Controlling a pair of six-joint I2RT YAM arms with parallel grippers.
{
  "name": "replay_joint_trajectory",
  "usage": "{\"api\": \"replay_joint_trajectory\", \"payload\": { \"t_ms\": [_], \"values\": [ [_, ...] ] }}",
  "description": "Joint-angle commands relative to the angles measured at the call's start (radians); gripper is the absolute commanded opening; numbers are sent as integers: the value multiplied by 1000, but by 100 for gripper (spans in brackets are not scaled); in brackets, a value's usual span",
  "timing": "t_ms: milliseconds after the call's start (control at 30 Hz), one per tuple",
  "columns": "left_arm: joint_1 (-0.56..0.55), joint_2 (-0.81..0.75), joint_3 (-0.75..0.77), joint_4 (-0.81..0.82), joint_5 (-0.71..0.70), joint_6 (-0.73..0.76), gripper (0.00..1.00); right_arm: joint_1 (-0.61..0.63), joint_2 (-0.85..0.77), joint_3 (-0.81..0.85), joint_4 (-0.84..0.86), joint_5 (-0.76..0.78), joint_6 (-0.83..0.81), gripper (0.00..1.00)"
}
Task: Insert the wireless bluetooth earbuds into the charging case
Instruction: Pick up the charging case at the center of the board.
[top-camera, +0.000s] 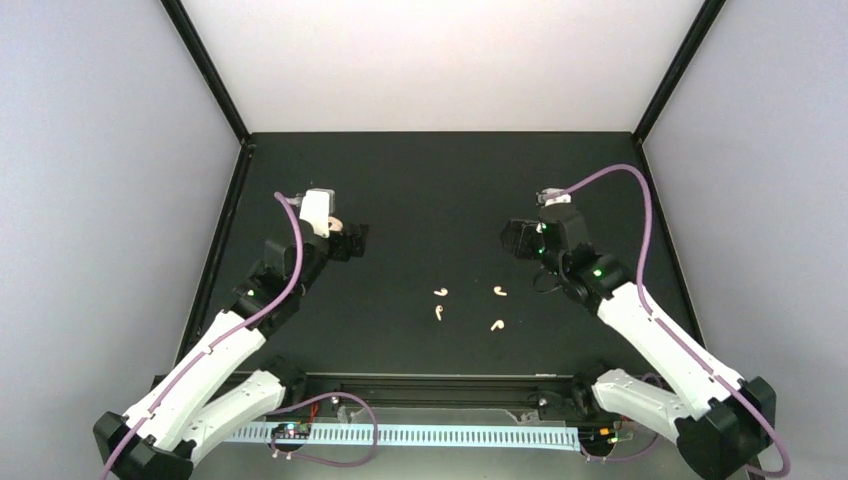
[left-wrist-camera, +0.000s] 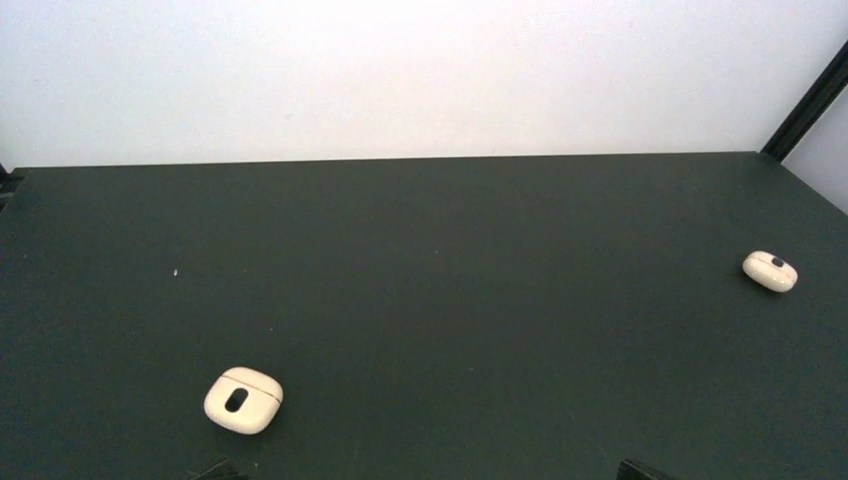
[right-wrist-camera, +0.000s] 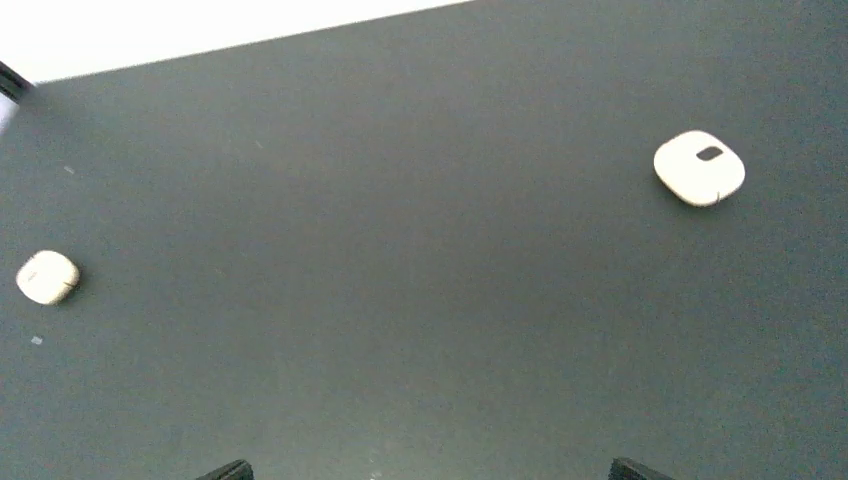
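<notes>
**Item 1. Bench** (top-camera: 420, 180): dark, matte surface that carries everything listed below.

**Item 2. Earbuds, four, cream to pale pink.** They lie loose on the bench between the two arms, closer to the claws than to the arm bases. They are the far-left earbud (top-camera: 441, 292), near-left earbud (top-camera: 439, 313), far-right earbud (top-camera: 500, 292) and near-right earbud (top-camera: 496, 325). None touches another, and none is in a case.

**Item 3. Charging cases, two, cream, rounded.** In the left wrist view, the near case (left-wrist-camera: 243, 400) lies just ahead of the left fingers, and the far case (left-wrist-camera: 770, 271) lies well apart to the right. The right wrist view also shows two cream cases, probably the same pair. The lids look shut, with a seam showing on the near case.

**Item 4. Left claw** (top-camera: 350, 242): jaws spread wide, holding nothing, poised above the bench.

**Item 5. Right claw** (top-camera: 515, 240): jaws spread wide, holding nothing, facing the left claw across the gap.

**Status.** This appears to be the opening stage, with nothing gripped and no earbud seated.

**Next move, as judged.** A case probably has to be steadied and its lid raised before any earbud can go in. Each earbud is far smaller than a finger, so it calls for a low, centred pinch, with care not to flick it away.
</notes>
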Motion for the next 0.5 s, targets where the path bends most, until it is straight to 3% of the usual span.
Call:
{"api": "replay_joint_trajectory", "payload": {
  "t_ms": [0,133,467],
  "values": [
    [-6,2,12,54,21,-10,99,5,78,-26,-39,-5,28,91],
    [-7,18,14,37,20,-33,99,32,124,-45,38,-73,55,84],
    [30,125,54,-62,-110,-144,99,78,366,122,129,-87,134,83]
  ]
}}
